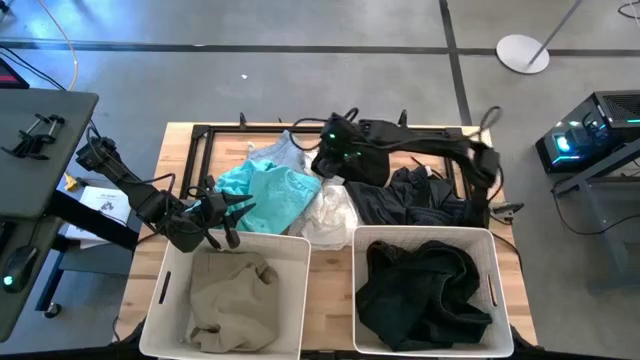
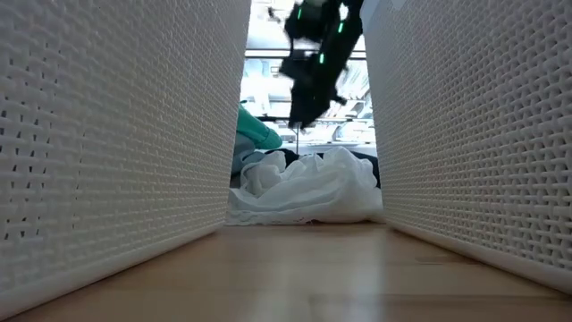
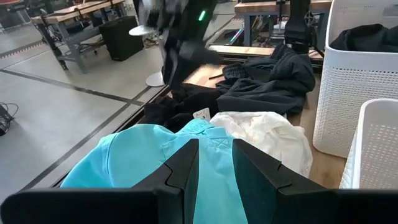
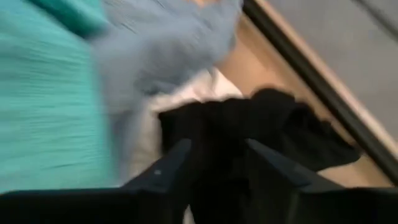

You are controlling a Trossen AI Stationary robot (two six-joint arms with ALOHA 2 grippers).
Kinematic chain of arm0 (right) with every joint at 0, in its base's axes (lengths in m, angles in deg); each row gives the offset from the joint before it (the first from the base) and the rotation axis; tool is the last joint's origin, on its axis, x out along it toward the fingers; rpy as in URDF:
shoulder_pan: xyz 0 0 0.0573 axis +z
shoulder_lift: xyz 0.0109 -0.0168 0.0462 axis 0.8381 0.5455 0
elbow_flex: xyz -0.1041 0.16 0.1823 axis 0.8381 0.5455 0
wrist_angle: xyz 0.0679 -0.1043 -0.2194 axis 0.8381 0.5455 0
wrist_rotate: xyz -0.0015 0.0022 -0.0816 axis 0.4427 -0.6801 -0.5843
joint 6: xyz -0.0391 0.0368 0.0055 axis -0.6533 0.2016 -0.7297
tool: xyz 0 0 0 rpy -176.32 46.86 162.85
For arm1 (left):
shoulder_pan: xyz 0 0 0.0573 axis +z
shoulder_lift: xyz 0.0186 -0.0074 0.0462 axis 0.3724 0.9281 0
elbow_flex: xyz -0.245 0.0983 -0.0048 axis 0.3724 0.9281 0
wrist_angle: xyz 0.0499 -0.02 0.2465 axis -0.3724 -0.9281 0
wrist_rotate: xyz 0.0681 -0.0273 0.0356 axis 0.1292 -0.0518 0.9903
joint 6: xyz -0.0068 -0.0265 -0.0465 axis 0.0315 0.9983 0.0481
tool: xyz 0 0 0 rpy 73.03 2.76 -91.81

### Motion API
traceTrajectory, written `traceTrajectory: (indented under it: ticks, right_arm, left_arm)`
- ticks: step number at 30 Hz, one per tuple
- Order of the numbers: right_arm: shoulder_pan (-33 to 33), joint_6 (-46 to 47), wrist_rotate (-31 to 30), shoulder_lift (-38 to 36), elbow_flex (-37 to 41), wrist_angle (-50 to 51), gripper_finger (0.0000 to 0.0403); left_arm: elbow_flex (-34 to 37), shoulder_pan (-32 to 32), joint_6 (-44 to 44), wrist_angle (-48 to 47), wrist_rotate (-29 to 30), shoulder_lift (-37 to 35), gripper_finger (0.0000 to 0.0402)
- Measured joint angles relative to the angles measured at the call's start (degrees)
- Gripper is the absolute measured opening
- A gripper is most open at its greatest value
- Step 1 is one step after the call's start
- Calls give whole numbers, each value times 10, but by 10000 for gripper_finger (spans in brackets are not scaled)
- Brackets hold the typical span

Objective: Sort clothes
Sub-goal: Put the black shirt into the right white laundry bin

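Observation:
A teal garment [image 1: 265, 192] lies on the table's left middle, with a pale blue-grey one [image 1: 278, 152] behind it and a white one [image 1: 330, 212] to its right. Black and charcoal garments [image 1: 420, 195] lie heaped at the back right. My left gripper [image 1: 225, 213] is open at the teal garment's near-left edge; the teal cloth [image 3: 143, 155] shows between its fingers [image 3: 214, 168]. My right gripper [image 1: 335, 155] is open and raised above the pile [image 2: 302, 116], over a black garment [image 4: 261, 124]. I cannot tell whether either gripper touches cloth.
Two white baskets stand at the near edge: the left one [image 1: 165, 275] holds a beige garment [image 1: 230, 290], the right one [image 1: 495, 270] a black garment [image 1: 425, 290]. A narrow gap of bare wood [image 2: 304, 268] runs between them. A black frame [image 1: 205, 135] lies along the table's back.

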Motion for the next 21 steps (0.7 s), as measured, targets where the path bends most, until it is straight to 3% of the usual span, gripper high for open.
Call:
traceTrajectory:
  ticks: [4, 7, 21]
  right_arm:
    - [-32, 15, 32, 50, 0, 10, 234]
    - [-34, 17, 24, 65, 0, 9, 274]
    - [-29, 31, 21, 112, 0, 123, 285]
  left_arm:
    - [0, 0, 0, 0, 0, 0, 90]
    - [0, 0, 0, 0, 0, 0, 90]
    - [0, 0, -1, 1, 0, 0, 90]
